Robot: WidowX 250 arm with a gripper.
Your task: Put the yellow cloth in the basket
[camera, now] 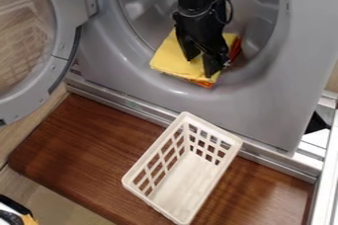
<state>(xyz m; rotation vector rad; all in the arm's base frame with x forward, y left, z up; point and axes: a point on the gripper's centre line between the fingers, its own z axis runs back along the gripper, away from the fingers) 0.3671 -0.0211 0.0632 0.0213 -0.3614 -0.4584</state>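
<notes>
Yellow cloth [167, 57] laid on lower rim of washer opening [158, 82], orange-red cloth [203, 84] beneath. Hand [200, 67] parted moderately over yellow cloth; whether any fabric is gripped cannot be told. Likely light, limp; best pinched by upper fold.

Laundry area: front-loading machine [264, 100], round door [64, 4] open, drum [155, 19] showing, latticed basket [188, 177] in front.
</notes>
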